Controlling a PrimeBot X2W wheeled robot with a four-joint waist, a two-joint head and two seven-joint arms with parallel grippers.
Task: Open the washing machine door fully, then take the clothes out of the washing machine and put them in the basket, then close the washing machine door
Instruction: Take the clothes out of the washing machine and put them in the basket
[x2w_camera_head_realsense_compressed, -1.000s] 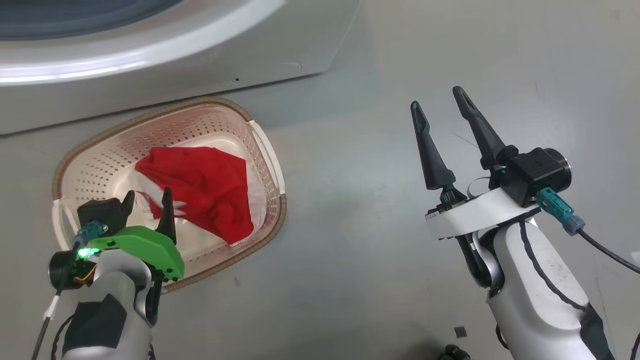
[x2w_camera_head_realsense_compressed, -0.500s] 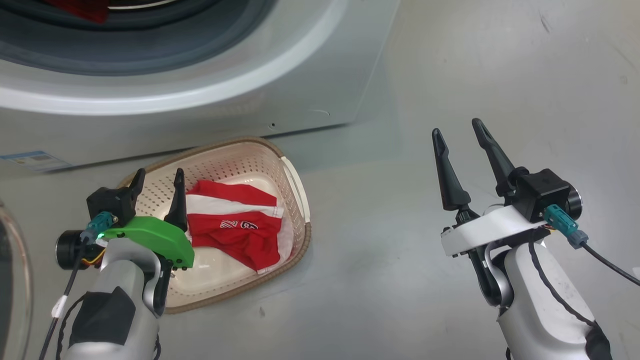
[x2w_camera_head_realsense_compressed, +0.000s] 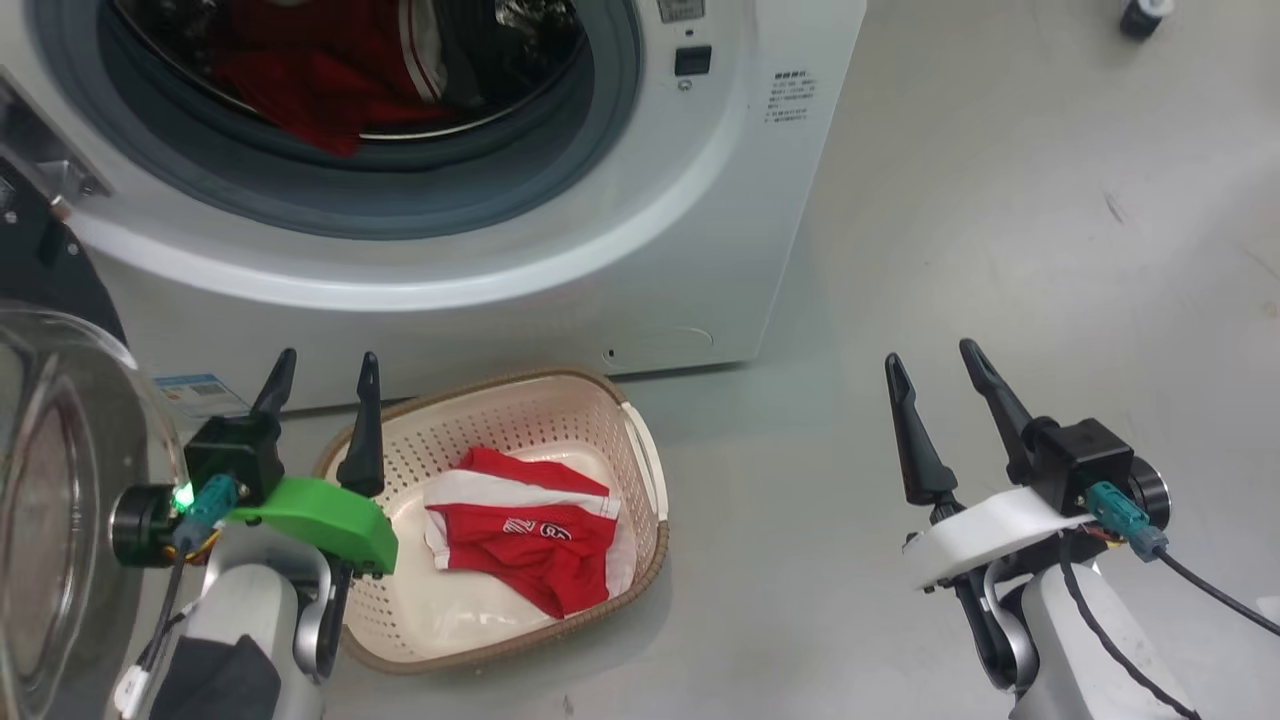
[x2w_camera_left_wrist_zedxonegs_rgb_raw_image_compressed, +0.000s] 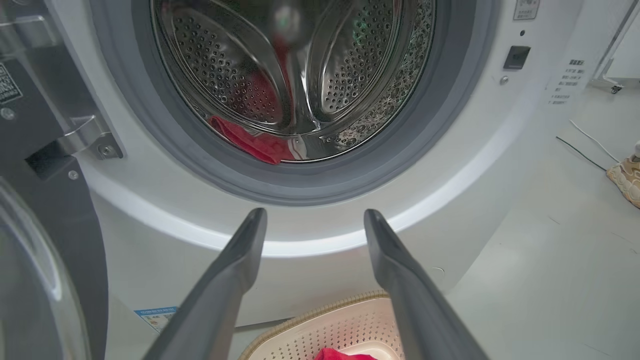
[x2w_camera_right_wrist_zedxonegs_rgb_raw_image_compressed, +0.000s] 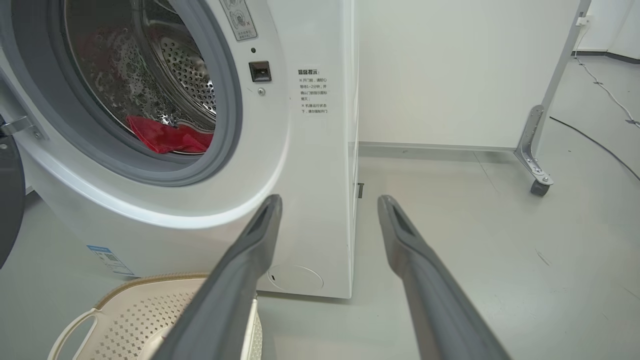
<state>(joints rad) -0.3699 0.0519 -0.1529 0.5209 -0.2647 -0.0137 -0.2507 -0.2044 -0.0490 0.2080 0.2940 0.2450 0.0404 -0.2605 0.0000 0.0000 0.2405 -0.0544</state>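
Both spread wide and empty, the left gripper (x2w_camera_head_realsense_compressed: 329, 356) points up beside the basket (x2w_camera_head_realsense_compressed: 520, 376), the right gripper (x2w_camera_head_realsense_compressed: 929, 352) over the floor (x2w_camera_head_realsense_compressed: 1000, 200), facing the washing machine (x2w_camera_head_realsense_compressed: 700, 200)

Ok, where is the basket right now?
Head view, lower centre-left: the basket sits on the floor in front of the washing machine, just right of the left tool, with a red garment inside.

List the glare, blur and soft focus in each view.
Head view: a bright glare band crosses the washing machine front below the opening; the washing machine door glass at left is hazy with reflections. Left wrist view: the steel drum mirrors light, the left claw looks soft. Right wrist view: background sharp, right claw soft.
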